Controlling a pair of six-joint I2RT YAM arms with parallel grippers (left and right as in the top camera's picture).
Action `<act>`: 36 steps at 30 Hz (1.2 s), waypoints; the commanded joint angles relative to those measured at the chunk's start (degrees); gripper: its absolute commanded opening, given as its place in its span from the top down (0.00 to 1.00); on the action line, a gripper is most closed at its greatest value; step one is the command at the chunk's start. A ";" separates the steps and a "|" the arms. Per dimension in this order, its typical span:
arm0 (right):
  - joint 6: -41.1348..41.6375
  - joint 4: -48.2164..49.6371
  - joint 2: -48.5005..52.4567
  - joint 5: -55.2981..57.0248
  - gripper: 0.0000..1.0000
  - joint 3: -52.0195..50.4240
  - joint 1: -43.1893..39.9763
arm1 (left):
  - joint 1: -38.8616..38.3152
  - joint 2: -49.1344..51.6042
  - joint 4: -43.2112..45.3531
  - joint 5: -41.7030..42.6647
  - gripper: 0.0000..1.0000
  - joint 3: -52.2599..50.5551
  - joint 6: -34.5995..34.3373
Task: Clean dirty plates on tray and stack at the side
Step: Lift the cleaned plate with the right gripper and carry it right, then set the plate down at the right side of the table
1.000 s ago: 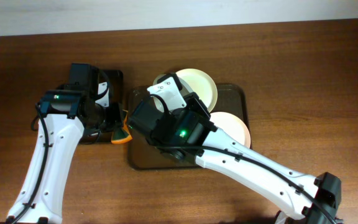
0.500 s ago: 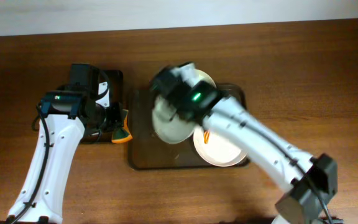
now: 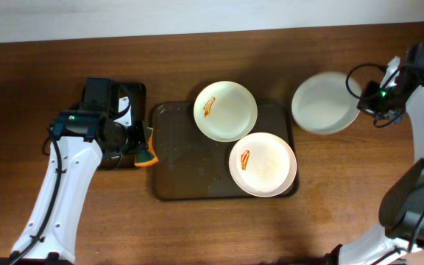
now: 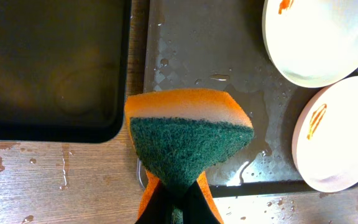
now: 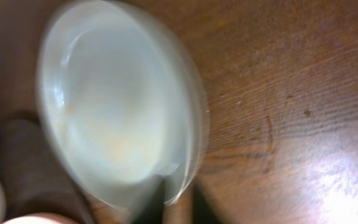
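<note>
Two claws, one occupied, one opening. Right claw (image 5: 178, 200): opening at the rim of the wiped plate (image 5: 117, 106), which shows pale with no orange mark, though the wrist view is blurred. Overhead, it lies to the right of the brown tray (image 3: 179, 173), apart from it, over the table (image 3: 330, 44); whether it rests on the wood or hangs just above cannot be told. Left claw (image 4: 173, 208): clamped on the orange-and-green sponge (image 4: 188, 140), held over the gap between the brown tray's left edge and the black tray (image 4: 48, 62). Two dirty plates lie on the brown tray, their rims meeting: the far plate (image 3: 225, 110), overhanging the far edge, and the near plate (image 3: 263, 163), at the near right corner, each with an orange smear. Tally, as judged: one of three wiped and at the side, two yet to wipe, the stack only one plate high. Right arm: runs up the right edge, wrist turned left toward its plate. Left arm: reaches from near left to far, wrist beside the black tray.
</note>
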 commanded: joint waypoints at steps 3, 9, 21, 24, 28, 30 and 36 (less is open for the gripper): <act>-2.97 -1.99 2.36 -10.21 0.48 0.76 1.90 | 0.37 -0.09 0.57 0.70 1.00 -0.20 0.96; -9.75 -0.22 3.10 -15.06 0.24 3.56 22.27 | 0.37 -0.09 0.66 0.72 1.00 -0.20 0.96; 8.33 11.21 15.78 -0.76 0.47 3.41 35.43 | 0.37 -0.09 0.33 0.70 1.00 -0.20 0.92; 12.92 7.56 15.78 -1.07 0.61 3.41 35.47 | 0.37 -0.09 0.61 0.70 1.00 -0.20 0.92; 13.40 5.84 15.78 -2.32 0.62 3.41 35.85 | 0.37 -0.09 0.68 0.72 1.00 -0.20 0.92; 13.40 6.08 15.78 -2.32 0.75 3.41 36.39 | 0.37 -0.09 0.68 0.72 1.00 -0.22 0.94; 13.40 7.28 15.78 -2.51 0.93 3.37 39.45 | 0.37 -0.09 0.70 0.72 1.00 -0.22 0.94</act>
